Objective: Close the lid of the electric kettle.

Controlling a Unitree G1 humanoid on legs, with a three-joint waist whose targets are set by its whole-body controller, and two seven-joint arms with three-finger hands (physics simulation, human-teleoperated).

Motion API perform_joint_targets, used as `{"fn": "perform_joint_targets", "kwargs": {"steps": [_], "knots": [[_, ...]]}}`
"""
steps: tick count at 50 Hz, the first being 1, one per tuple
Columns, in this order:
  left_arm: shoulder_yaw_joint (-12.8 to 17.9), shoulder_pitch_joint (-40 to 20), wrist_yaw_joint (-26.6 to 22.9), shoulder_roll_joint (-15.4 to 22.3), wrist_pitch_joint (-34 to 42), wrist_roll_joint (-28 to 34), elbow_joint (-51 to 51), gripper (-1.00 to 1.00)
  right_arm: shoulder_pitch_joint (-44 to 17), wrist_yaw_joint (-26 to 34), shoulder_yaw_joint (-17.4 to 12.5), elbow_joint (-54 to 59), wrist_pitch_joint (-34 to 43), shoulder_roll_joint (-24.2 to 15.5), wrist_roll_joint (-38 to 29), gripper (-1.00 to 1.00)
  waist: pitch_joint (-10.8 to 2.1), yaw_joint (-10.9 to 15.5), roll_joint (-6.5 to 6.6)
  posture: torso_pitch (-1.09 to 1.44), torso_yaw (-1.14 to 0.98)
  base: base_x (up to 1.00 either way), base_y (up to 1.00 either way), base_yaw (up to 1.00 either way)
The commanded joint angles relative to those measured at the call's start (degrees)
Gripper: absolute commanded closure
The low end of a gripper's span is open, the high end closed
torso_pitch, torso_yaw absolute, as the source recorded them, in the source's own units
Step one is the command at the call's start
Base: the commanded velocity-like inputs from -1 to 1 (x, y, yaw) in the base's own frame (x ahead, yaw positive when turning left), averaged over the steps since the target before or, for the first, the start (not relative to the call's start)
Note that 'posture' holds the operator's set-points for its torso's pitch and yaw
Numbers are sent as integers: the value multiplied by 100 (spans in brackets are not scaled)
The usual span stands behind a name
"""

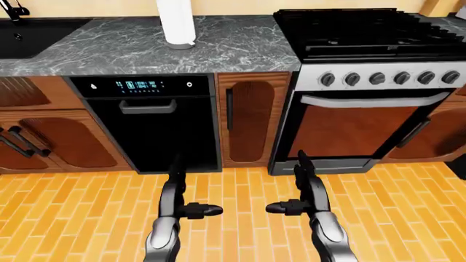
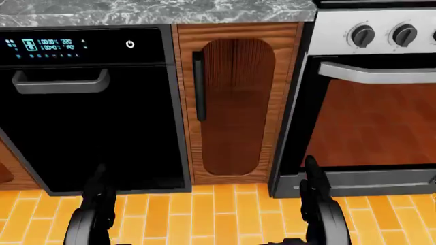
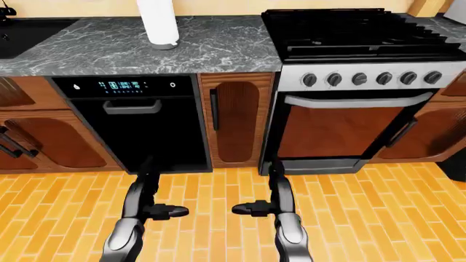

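Note:
The lower part of the electric kettle shows in both eye views. My left hand (image 1: 190, 203) and right hand (image 1: 291, 201) are held low over the orange brick floor (image 1: 233, 185), at the bottom of the left-eye view. Both have their fingers spread open and hold nothing. They stand below the dishwasher (image 1: 157, 131) and the oven door (image 1: 357, 128). In the head view only their upper fingers (image 2: 100, 190) show at the bottom edge.
A grey marble counter (image 1: 109, 49) carries a white electric kettle. A dark sink (image 1: 36, 33) is at top left. A black gas stove (image 1: 364, 33) with knobs is at right. A narrow wooden cabinet door (image 1: 251, 117) stands between the dishwasher and the oven.

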Motion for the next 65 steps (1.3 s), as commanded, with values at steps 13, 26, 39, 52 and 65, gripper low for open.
{"fn": "perform_joint_targets", "kwargs": {"steps": [13,26,39,52,65], "knots": [[6,-165,-85,15,-248,-85,-562,-100,-112,105,31,-510,-276,-43,-173,-100,-444,51,-33,0,0,0,0,0],[40,-210,-109,32,-381,-101,-325,-100,-86,113,28,-585,-198,-44,-225,-100,-516,48,-24,0,0,0,0,0],[163,-244,-112,88,1009,-345,-2112,-100,-105,123,32,-2363,1148,-80,-442,-100,-477,44,-19,0,0,0,0,0],[765,-935,147,334,3508,-952,-4872,-100,-698,366,4,-4971,3613,-218,-813,-100,-454,51,-3,0,0,0,0,0],[1667,-1913,943,945,5068,-2327,-5962,-100,-1334,659,-153,-5970,4894,-388,-1088,-100,-386,48,40,0,0,0,0,0]]}}
